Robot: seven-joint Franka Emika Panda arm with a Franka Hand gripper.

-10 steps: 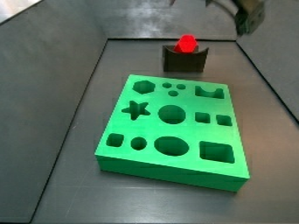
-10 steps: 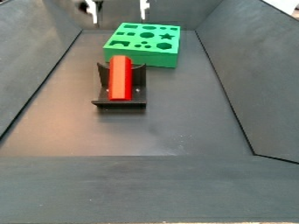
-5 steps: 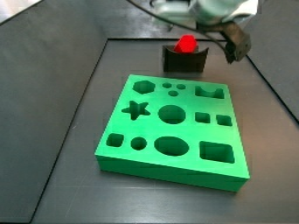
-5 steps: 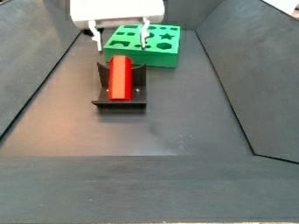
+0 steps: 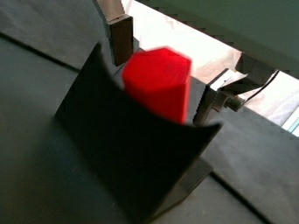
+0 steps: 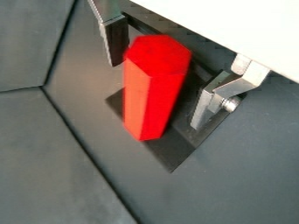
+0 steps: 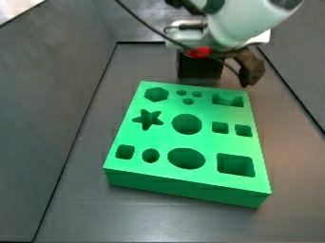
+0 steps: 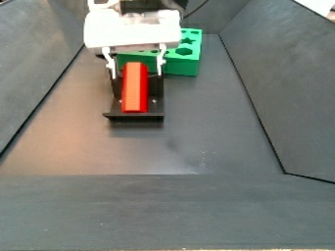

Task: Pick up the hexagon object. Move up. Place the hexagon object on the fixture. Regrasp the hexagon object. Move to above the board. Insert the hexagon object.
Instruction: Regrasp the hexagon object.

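We see the small bright red hexagonal prism [image 8: 133, 84] lying in the notch of the dark grey-black fixture block [image 8: 133, 113], with the large bright green board of cut-out holes [image 7: 188, 142] just beyond it. Our gripper [image 6: 170, 72] hangs low over the fixture, its jaws wide. In both wrist views its silver fingers [image 6: 221, 94] flank the prism's end with gaps, not touching it.

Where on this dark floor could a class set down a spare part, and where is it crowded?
Bare floor lies in front of the fixture, toward the near wall, and to the side of it and the board. It is crowded at the fixture: the open end effector straddles the hexagon object, fingers on either side, not touching.
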